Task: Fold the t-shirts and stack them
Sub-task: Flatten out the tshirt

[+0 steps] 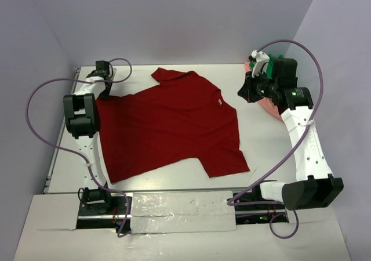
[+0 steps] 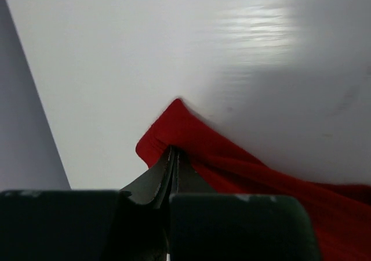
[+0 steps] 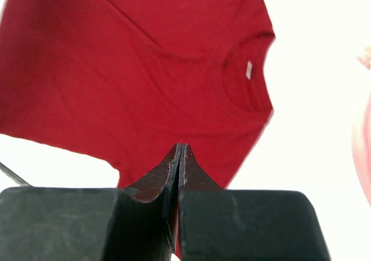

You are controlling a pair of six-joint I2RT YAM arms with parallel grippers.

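Note:
The dark red t-shirt lies spread flat across the middle of the table, its neck toward the right with a small pale label. My left gripper sits at the far left corner of the table. In the left wrist view its jaws are shut on a bunched corner of the red cloth. My right gripper hangs shut and empty well above the shirt's right side; its tips hold nothing. Behind the right arm lie a salmon pink shirt and a green one, mostly hidden.
Purple cables loop out from both arms. A taped pale strip runs along the near edge between the two bases. Lilac walls close in the table at the back and on both sides.

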